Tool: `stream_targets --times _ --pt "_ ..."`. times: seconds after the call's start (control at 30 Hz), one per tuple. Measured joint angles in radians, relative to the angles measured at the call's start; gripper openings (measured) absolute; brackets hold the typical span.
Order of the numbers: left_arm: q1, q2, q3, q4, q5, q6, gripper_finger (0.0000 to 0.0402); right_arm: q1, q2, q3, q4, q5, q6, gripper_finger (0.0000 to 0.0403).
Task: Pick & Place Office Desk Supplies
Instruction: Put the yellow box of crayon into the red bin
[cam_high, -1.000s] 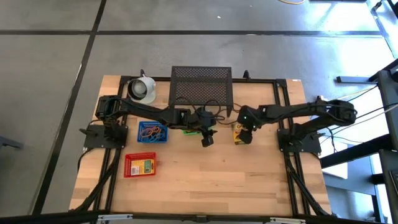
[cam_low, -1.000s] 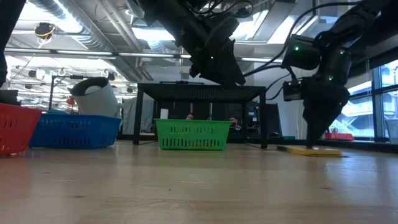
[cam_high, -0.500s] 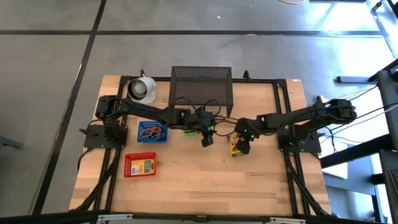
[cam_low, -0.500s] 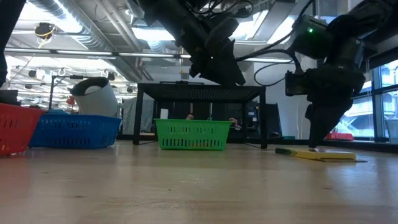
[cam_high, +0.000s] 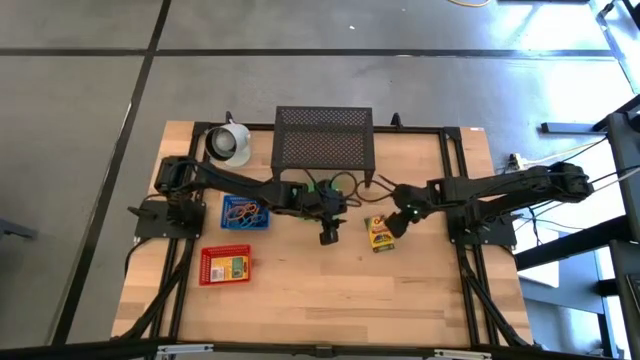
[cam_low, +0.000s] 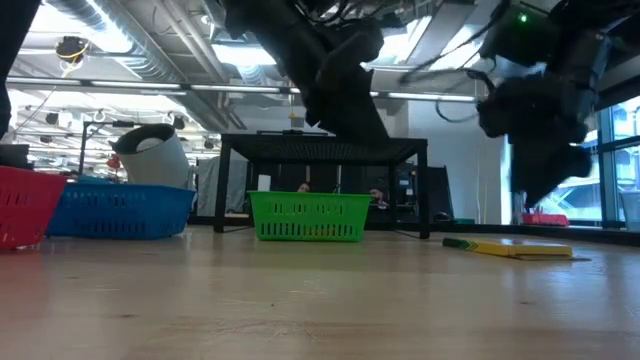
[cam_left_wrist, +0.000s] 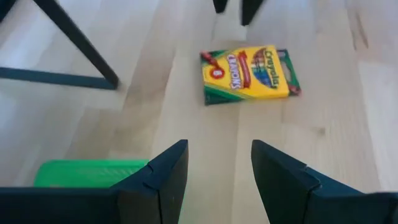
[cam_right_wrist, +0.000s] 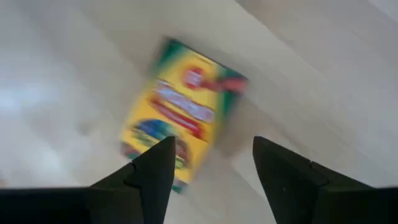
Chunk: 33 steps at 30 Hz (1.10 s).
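A yellow crayon box lies flat on the wooden table, face up; it also shows in the left wrist view, the right wrist view and the low view. My right gripper hovers open just above it, toward the table's right. My left gripper is open and holds nothing, in the air left of the box, pointing at it.
A green basket stands under my left arm. Left of it is a blue basket with rubber bands, and a red basket with a crayon box. A black mesh stand and white cup are at the far edge.
My right gripper first moved toward the near edge with its tips at the crayon box, which slid a little that way and turned. It has since risen clear of the box, rolled, and drawn back toward the right edge. The box stays flat on the table.
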Motion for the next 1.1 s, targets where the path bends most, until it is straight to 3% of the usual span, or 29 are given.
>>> stream_targets --times 0.23,0.83,1.1 --pt "-0.019 0.086 0.0 0.097 0.0 -0.004 0.0171 0.0 0.008 0.0 -0.203 0.021 0.098 0.0191" --pt "-0.036 0.215 0.002 0.257 -0.003 0.028 0.0171 0.1 0.234 0.003 -0.109 0.034 0.144 0.0162" --pt "-0.057 0.282 0.001 0.298 -0.002 0.011 0.0171 0.136 0.267 0.007 -0.103 0.08 0.173 0.0162"
